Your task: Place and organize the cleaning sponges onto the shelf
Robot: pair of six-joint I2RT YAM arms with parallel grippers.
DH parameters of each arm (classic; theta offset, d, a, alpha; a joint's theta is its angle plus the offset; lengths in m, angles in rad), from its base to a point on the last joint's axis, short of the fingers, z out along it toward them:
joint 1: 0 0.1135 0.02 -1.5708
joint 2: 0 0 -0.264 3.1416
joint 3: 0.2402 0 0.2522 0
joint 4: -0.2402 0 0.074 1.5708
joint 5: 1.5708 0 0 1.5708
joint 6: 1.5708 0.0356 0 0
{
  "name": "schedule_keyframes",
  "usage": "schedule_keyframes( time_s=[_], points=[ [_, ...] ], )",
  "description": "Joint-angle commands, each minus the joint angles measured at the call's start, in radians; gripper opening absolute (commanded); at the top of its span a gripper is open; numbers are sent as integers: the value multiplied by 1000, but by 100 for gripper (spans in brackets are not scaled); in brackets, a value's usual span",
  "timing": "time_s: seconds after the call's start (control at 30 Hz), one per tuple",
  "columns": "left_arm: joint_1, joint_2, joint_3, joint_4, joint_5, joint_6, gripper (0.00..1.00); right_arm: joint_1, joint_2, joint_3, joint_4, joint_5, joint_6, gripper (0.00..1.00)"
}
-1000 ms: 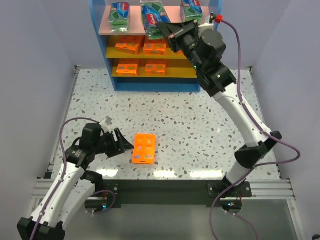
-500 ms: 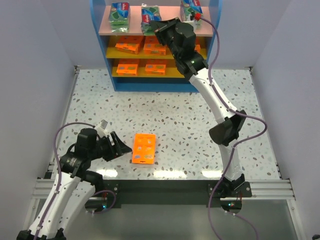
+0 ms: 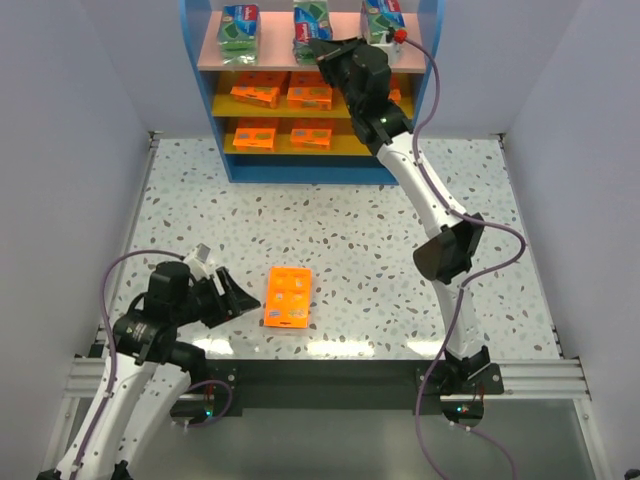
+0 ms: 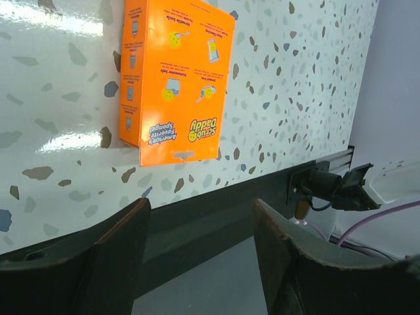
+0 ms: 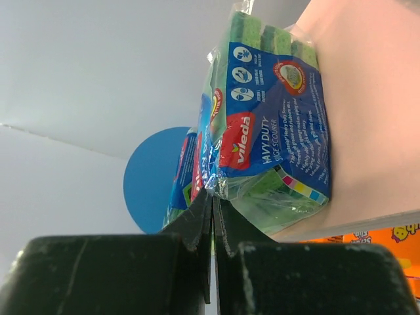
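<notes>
Green-and-blue pack [image 5: 269, 131] on pink top board [image 5: 367, 131], wrap pinched in right gripper [image 5: 212, 198]; left gripper [image 4: 200, 209] wide, near orange pack [image 4: 174, 79].

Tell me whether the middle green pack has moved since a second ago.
Yes. The middle green pack went rearward onto the pink top board.

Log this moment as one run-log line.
right gripper: shut on middle green-and-blue pack, standing on pink top board | left gripper: open, facing orange pack on table

Speckled white table [image 3: 350, 220] (glossy), plain grey walls [image 3: 70, 80], metal rail [image 3: 540, 377]
</notes>
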Motion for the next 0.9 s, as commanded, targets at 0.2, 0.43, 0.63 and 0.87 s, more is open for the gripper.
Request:
schedule_keyframes(
  time_s=[0.2, 0.43, 0.63, 0.87],
  points=[
    [6, -26, 59, -50, -20, -29, 68, -8, 27, 43, 102, 25, 41, 7],
    [6, -16, 56, -30, -18, -33, 68, -8, -47, -49, 247, -82, 41, 42],
    [6, 15, 64, 6, -21, -33, 68, -2, -254, -324, 378, -208, 55, 51],
    [6, 34, -17, 94, -14, -50, 68, 96, -712, -923, 320, -225, -55, 58]
  ],
)
